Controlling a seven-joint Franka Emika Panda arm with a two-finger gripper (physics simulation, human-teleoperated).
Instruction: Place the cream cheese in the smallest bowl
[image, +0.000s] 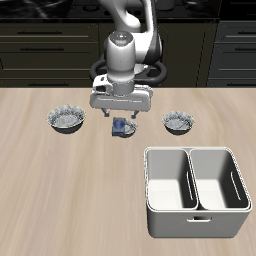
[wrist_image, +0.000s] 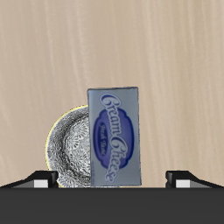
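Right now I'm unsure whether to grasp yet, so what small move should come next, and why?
Probably lower straight down: the gripper is open and hangs over the cream cheese, fingers wide of its long sides. The box overlaps the smallest bowl, not clearly inside it.

The table (image: 40, 170) is pale wood with a light grain. Two speckled bowls rest on it well apart, one (image: 65, 120) toward one side and the other (image: 179, 122) toward the opposite side, both farther back. Nearer the front edge sits a big white double bin (image: 196, 191).
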